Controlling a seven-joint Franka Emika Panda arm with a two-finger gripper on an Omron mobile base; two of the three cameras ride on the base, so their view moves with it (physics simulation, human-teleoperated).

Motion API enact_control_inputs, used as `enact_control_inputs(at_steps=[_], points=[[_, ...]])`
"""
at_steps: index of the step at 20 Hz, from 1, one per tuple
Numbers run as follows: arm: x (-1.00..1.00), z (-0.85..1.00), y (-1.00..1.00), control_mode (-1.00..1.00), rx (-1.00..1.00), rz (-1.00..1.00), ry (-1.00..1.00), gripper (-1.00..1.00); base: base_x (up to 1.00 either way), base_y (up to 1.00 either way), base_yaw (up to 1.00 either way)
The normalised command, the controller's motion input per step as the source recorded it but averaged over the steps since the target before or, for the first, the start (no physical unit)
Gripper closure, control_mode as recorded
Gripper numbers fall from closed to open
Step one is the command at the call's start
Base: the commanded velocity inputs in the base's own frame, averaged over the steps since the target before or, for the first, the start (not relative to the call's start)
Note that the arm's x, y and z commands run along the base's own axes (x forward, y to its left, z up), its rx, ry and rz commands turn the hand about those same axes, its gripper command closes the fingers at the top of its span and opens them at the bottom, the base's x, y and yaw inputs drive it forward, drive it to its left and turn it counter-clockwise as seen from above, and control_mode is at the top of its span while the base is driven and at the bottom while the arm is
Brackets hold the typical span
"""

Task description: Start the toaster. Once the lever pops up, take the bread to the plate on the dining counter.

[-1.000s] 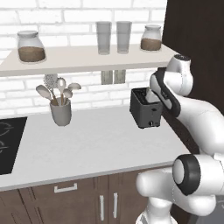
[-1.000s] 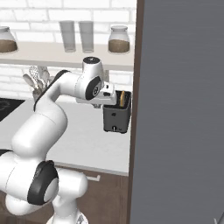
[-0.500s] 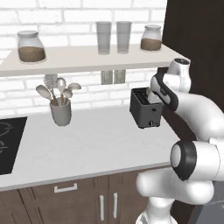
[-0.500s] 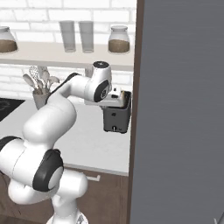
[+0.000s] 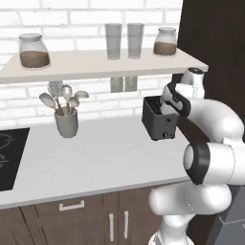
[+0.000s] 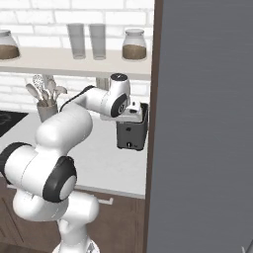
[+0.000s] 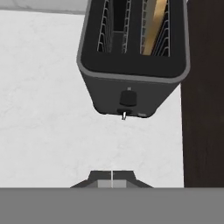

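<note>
At the far right end of the grey tabletop point(image 5: 95, 158), the toaster point(image 5: 160, 118) is sitting upright just beside the dark tall panel point(image 5: 215, 57), with the arm reaching over its top. From the hand view, the toaster point(image 7: 133, 61) is lying at 12 o'clock, slots facing the camera, a tan slice of bread point(image 7: 156, 26) standing in the slot toward 1 o'clock, the other slot empty. The pincer point(image 7: 112, 178) is sitting at 6 o'clock with its tips looking closed together, nothing between them. A dark lever tab point(image 7: 127, 98) is showing mid-front of the toaster, with a small pale knob point(image 7: 124, 115) just below it. Judging by looks, the toaster is rigid and fairly heavy, so pressing the lever straight down should not tip it; the tab is small and smooth, so a tip could slide off. The bread is probably light, dry and crumbly, best pinched across its thin faces at the top edge, gently. Hard to make out: whether the lever is up or down, how far the bread is sticking out, and how deep the slots are going. From the base views the arm's wrist is covering part of the toaster top, so the pincer itself is not readable there. Plate and dining counter are out of frame.
</note>
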Motion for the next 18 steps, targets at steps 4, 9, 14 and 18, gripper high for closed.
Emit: enact_control_inputs(at_steps=[4,9,14,18], points=[[0.33,-0.20,0.00,-1.00,0.00,-0.03,0.00,1.00,0.00,0.00,0.00],[0.24,-0.16,-0.02,-1.00,0.00,-0.01,0.00,1.00,0.00,0.00,0.00],[0.24,-0.14,-0.01,-1.00,0.00,0.00,0.00,1.00,0.00,0.00,0.00],[0.24,-0.18,-0.01,-1.00,0.00,0.00,0.00,1.00,0.00,0.00,0.00]])
